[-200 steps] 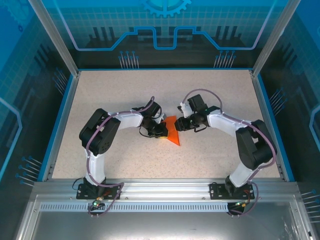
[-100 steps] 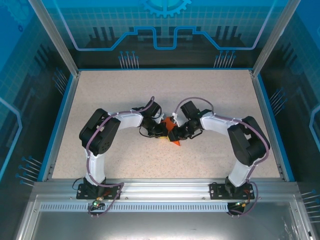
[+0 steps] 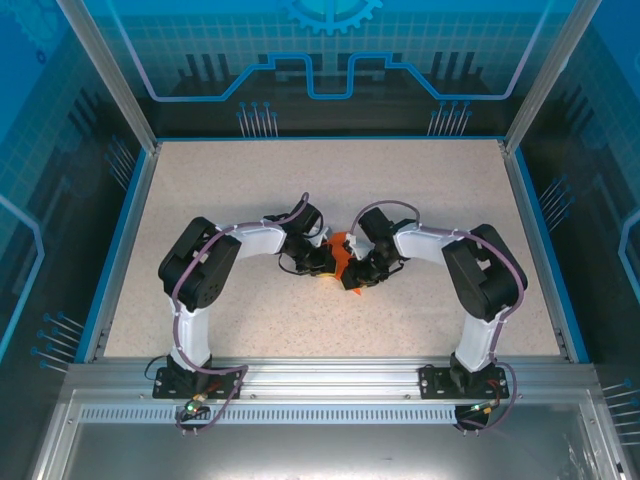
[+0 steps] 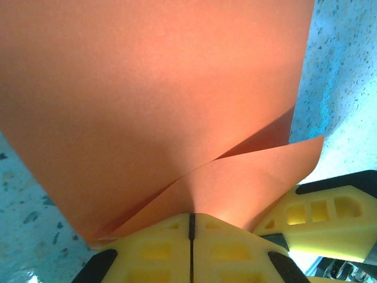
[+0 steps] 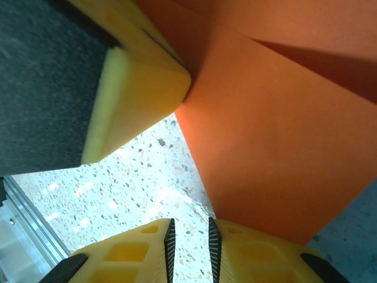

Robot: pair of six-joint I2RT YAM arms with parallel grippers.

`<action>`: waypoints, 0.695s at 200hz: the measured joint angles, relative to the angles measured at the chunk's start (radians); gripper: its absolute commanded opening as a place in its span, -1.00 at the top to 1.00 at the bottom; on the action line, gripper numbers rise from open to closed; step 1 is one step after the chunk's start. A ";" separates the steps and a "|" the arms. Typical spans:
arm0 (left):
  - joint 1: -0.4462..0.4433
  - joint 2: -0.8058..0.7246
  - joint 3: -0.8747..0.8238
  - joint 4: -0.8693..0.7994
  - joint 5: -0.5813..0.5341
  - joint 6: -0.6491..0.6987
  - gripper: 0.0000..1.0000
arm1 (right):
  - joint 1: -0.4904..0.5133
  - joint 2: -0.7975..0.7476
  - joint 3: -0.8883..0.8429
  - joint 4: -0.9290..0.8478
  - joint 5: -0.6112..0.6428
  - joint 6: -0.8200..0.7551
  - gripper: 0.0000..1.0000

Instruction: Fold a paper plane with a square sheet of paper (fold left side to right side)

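The orange sheet of paper (image 3: 340,244) lies mid-table as a creased, layered shape, mostly covered by both grippers in the top view. My left gripper (image 4: 191,215) is shut on its near edge, and a folded flap of the paper (image 4: 153,100) spreads out from its tips. My right gripper (image 5: 188,225) hovers low over the table with its jaws a narrow gap apart and only tabletop between them. The paper's edge (image 5: 277,135) runs along the outside of its right finger. From above, the left gripper (image 3: 325,262) and the right gripper (image 3: 352,275) nearly touch.
The speckled tabletop (image 3: 300,190) is bounded by a blue rim (image 3: 120,240) and glass walls. The left gripper's yellow finger (image 5: 135,88) stands close in front of the right wrist camera. The right gripper's finger (image 4: 330,218) sits just right of the left jaws.
The right arm has swung left and down onto the paper beside the left gripper, and its jaws have narrowed. The left gripper has kept its hold and place.
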 measured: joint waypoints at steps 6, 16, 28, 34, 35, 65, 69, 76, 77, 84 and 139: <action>0.000 0.000 0.000 0.000 0.000 0.001 0.86 | 0.000 0.002 0.002 -0.002 0.001 0.000 0.50; 0.000 0.000 0.000 0.000 0.000 0.002 0.86 | 0.000 0.002 0.004 -0.006 0.003 0.000 0.51; 0.000 0.000 0.000 0.000 0.000 0.002 0.86 | 0.000 0.002 0.004 -0.009 0.006 0.001 0.51; 0.000 0.000 0.000 0.000 0.000 0.002 0.86 | 0.000 0.002 0.004 -0.011 0.008 0.002 0.52; 0.000 0.000 0.000 0.000 0.000 0.002 0.86 | 0.000 0.002 0.004 -0.012 0.008 0.003 0.52; 0.001 0.000 0.000 0.000 0.000 0.002 0.87 | -0.008 0.002 0.001 -0.020 0.011 0.020 0.55; 0.001 0.000 0.000 0.000 0.000 0.002 0.87 | -0.012 0.002 -0.002 -0.020 0.011 0.023 0.56; 0.001 0.000 0.000 0.000 0.000 0.002 0.87 | -0.016 0.002 -0.007 -0.019 0.008 0.027 0.59; 0.001 0.000 0.000 0.000 0.000 0.002 0.87 | -0.017 0.002 -0.008 -0.019 0.008 0.027 0.59; 0.001 0.000 0.000 0.000 0.000 0.002 0.87 | -0.021 0.002 -0.014 -0.017 0.006 0.031 0.63; 0.000 0.001 0.000 0.000 0.006 0.002 0.87 | -0.036 -0.037 -0.084 0.012 0.000 0.048 0.71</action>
